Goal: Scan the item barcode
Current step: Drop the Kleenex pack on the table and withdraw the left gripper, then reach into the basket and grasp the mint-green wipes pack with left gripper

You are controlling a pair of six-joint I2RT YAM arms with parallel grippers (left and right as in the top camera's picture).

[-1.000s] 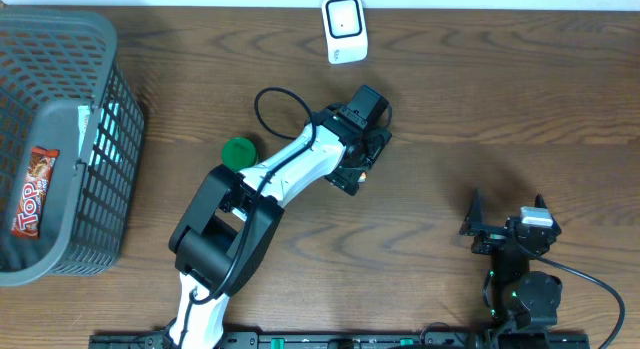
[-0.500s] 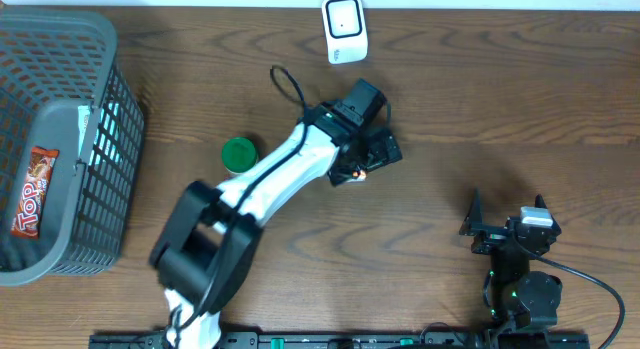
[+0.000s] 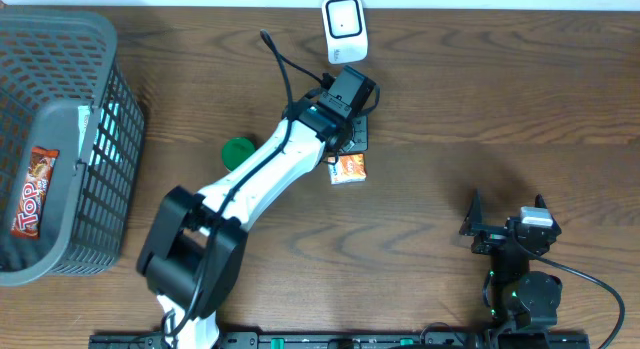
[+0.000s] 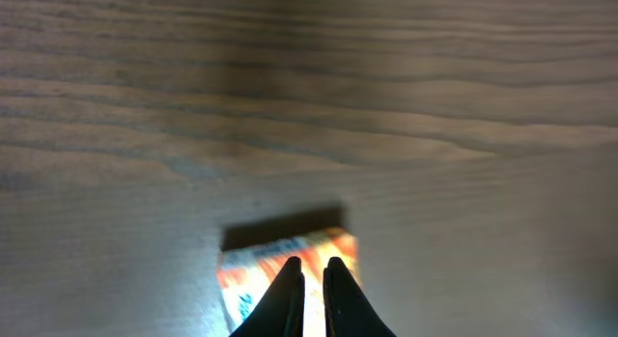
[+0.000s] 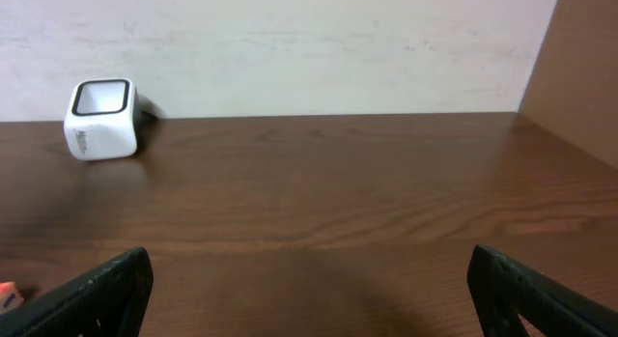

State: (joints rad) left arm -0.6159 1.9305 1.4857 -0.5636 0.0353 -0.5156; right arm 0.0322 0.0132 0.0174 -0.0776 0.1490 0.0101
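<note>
Left arm (image 3: 270, 169) extended forward, left pincer (image 4: 309, 267) closed, right pincer (image 5: 309, 265) wide open.

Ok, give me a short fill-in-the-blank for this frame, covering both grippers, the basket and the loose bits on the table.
1. The left gripper, at the orange packet, has its jaws ____.
2. The right gripper has its jaws ____.
3. The candy bar lies ____ the grey basket.
4. The round cap is coloured ____.

Missing words: shut; open; inside; green.
</note>
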